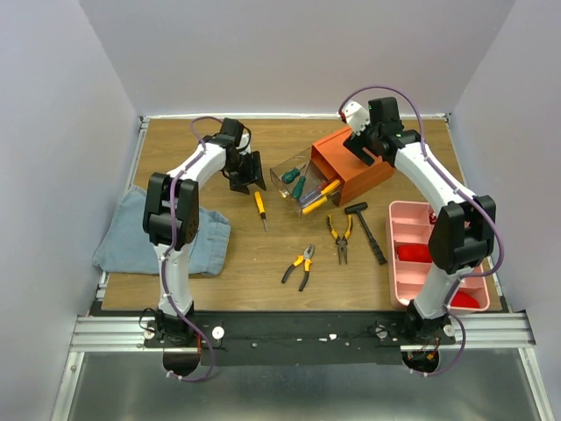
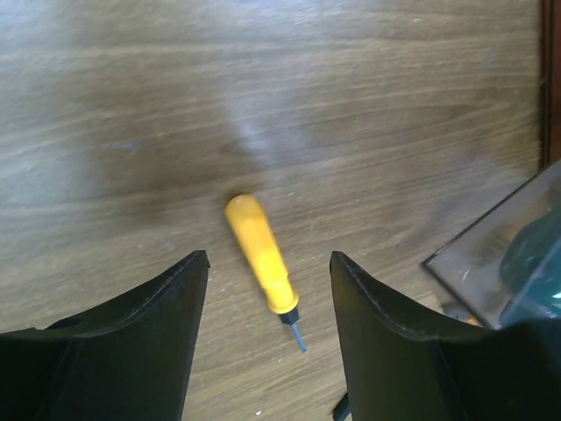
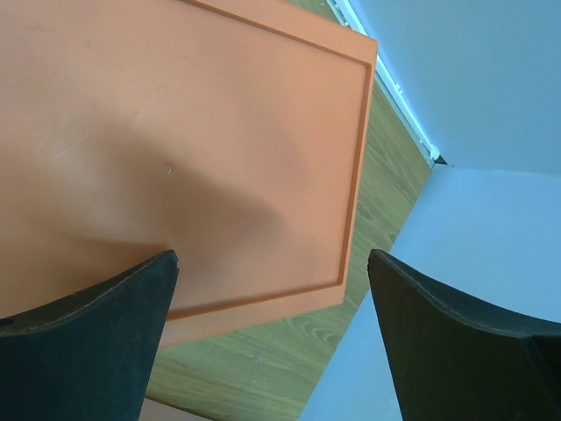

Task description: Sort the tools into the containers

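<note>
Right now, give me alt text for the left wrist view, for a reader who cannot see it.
A yellow-handled screwdriver lies on the wooden table, framed between the open black jaws of the left gripper. At the right edge, a corner of a clear drawer shows, with something green inside.

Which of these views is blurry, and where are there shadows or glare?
Top external: evenly lit, sharp. Left wrist: yellow screwdriver fairly sharp, clear drawer at the right edge blurred, pale sheen on the table above the handle. Right wrist: soft shadow across the orange cabinet top; the right fingers are dark, without detail.
</note>
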Controlling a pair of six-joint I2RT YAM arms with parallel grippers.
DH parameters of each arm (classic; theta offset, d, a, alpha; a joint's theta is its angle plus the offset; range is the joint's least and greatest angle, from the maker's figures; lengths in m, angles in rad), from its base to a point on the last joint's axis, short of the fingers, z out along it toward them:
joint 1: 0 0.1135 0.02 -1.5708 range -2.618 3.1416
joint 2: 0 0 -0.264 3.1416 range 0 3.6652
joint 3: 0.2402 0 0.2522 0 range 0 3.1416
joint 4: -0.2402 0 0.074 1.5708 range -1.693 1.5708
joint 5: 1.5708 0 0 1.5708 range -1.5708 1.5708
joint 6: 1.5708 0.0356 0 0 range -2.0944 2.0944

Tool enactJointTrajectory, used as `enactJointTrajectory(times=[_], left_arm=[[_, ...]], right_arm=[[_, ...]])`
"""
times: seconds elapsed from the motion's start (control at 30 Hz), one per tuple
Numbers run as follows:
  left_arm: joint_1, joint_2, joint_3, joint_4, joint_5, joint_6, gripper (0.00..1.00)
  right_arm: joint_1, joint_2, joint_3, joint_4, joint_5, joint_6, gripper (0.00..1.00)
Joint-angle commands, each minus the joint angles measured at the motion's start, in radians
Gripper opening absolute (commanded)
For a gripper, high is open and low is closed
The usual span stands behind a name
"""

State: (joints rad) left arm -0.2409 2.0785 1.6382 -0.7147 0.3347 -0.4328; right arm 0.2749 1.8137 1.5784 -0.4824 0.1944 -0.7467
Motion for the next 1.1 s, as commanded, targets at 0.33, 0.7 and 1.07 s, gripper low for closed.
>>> enactJointTrajectory(times=[0.33,0.7,1.07], left_arm=[[-0.041,0.091,0.072,-0.135,-0.117,0.055,0.53],[0.051,-0.009,0.018,-0.069,-0.063,0.011,0.00],[0.158,-0.073,0.273,0.532,0.605,-0.171,0.00]], right_arm=[[0.014,0.059,-0.073,-0.193,-0.024,-0.005,1.00],[0.015,0.059,-0.063,-0.191,-0.023,-0.008,1.00],[0.015,0.084,-0.057,-0.197,-0.038,-0.003,1.00]])
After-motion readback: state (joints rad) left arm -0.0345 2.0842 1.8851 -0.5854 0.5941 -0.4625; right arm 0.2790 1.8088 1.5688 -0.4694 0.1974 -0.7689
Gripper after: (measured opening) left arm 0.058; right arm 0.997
